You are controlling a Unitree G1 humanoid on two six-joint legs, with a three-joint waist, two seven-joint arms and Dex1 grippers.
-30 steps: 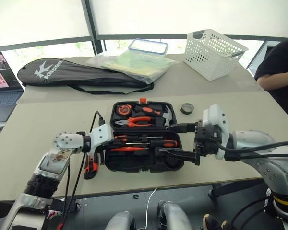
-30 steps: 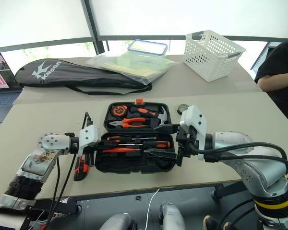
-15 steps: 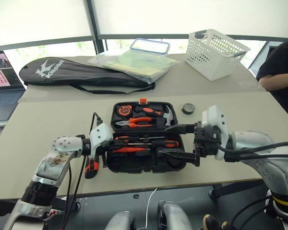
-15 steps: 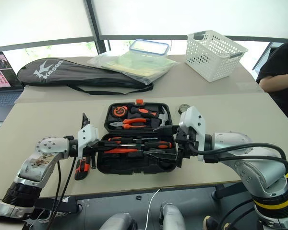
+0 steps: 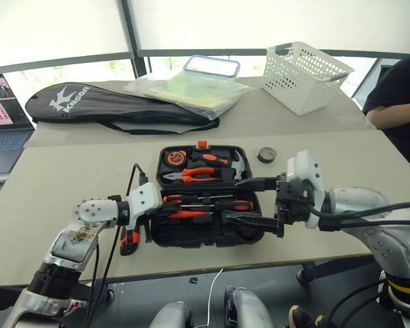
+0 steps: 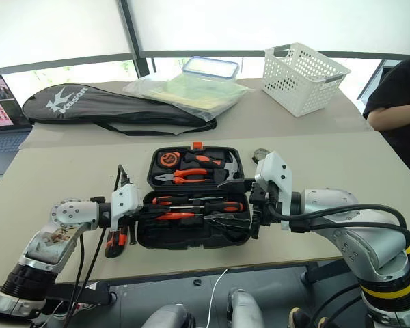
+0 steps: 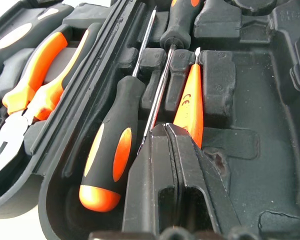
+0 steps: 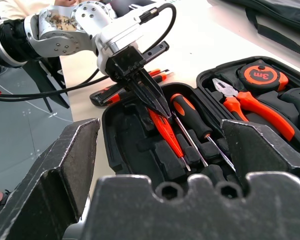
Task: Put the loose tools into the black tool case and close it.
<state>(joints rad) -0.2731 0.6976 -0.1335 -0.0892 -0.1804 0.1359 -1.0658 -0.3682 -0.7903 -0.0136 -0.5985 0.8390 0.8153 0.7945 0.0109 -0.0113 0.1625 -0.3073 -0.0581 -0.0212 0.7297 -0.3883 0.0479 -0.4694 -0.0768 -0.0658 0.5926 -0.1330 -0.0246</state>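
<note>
From the left eye view, the black moulded plastic tool case lies open on the near beige table, lid half on the far side. The lid half holds orange-handled pliers and a tape measure. In the near half lie two orange-and-black-handled screwdrivers and a slim all-orange tester screwdriver. The left gripper, fingers pressed together, reaches into the near half from its left end. An orange-and-black utility knife lies on the table just left of the case. A small black tape roll sits on the table just right of the lid half. The right gripper hangs over the case's right end, its two fingers spread wide with nothing between them.

In the left wrist view, the closed left fingers rest over the handle end of the tester screwdriver, with one screwdriver's handle just beside them; whether they touch it cannot be told.

In the right wrist view, the right gripper's two broad fingers stand far apart, facing the open case and the left gripper's tip in the near half.

On the far table lie a long black racket bag and a white plastic basket.
</note>
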